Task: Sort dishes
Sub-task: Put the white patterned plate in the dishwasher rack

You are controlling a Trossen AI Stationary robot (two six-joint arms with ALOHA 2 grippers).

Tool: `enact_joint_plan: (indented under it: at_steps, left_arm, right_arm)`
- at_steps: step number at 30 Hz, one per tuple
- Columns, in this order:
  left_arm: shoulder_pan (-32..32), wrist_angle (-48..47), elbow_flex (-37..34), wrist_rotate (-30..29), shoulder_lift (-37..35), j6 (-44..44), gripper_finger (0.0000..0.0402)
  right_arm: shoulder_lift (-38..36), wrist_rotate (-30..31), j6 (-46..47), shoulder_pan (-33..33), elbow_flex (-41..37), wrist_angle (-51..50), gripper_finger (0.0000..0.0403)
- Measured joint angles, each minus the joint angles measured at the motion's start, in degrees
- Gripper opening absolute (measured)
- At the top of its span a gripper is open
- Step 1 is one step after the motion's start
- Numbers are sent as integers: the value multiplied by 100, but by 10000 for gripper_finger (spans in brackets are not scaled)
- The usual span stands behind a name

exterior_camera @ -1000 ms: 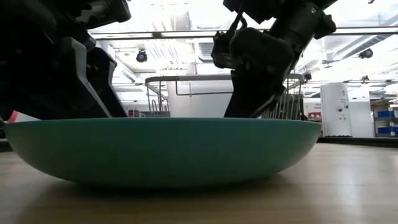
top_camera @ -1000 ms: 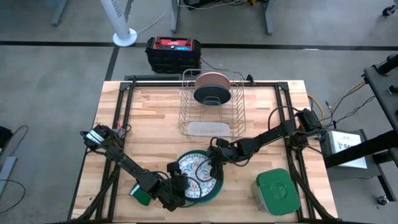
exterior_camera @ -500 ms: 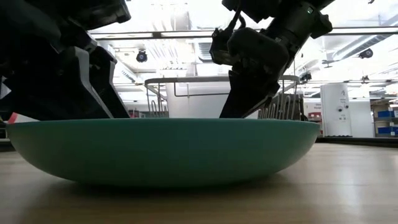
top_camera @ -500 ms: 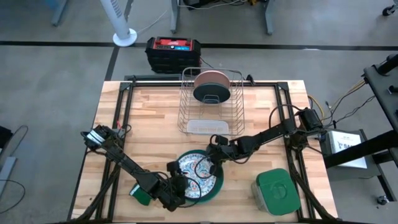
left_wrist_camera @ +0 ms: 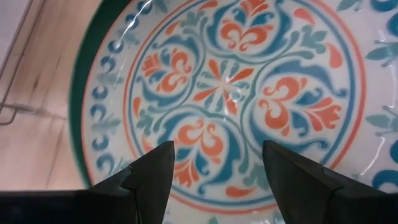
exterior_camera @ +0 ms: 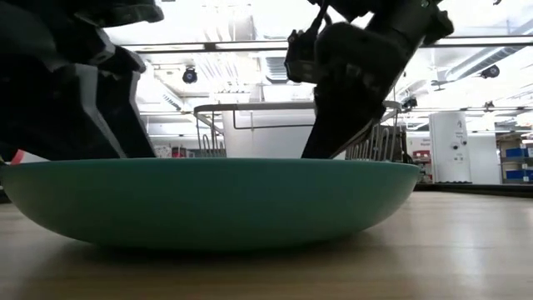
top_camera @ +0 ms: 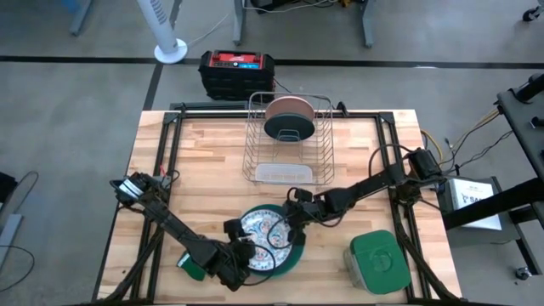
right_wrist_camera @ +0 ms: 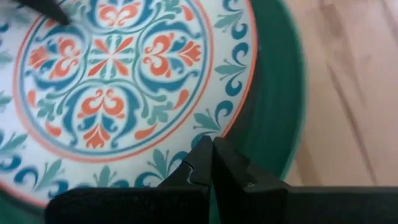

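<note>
Ornamented white plate point(top_camera: 265, 237) stacked on bright teal-green plate point(top_camera: 295, 255).
Left gripper point(top_camera: 242, 253), fingers spread, at 8 o'clock; right gripper point(top_camera: 295, 223), pinched closed, at 2 o'clock.

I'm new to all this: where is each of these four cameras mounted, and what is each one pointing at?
High view: above the table, looking straight down; shows both arms, the dish rack and the ornamented plate.
Low view: at tabletop height, looking level across; the teal-green plate fills it, both arms dark above.
Left wrist view: on the left arm, looking past the open left gripper at the ornamented plate.
Right wrist view: on the right arm; the shut right gripper at that plate's edge.
Both wrist views share the ornamented plate.
</note>
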Motion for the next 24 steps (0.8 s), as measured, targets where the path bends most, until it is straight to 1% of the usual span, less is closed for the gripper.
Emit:
enact_joint_plan:
  at_steps: [4, 6, 12, 15, 19, 24]
  left_arm:
    - [-47, -371, 183, 11, -13, -159, 233]
    - [-53, -394, 212, 13, -22, -180, 233]
    - [-60, -449, 214, 587, -24, -301, 233]
    - [-58, -427, 195, 796, -41, -414, 233]
    - [-60, -342, 68, 842, -68, -634, 233]
    - [-62, 77, -186, 833, -92, -687, 233]
  right_arm:
    - [-142, -5, 25, 17, -4, -34, 1]
    - [-160, 31, 71, 15, -4, -32, 1]
    - [-161, 62, 329, 90, -2, -178, 0]
    - [-157, 145, 531, 168, -3, -200, 0]
    - [-103, 235, 695, 262, -2, -198, 0]
    - [-9, 262, 932, 294, 2, -146, 0]
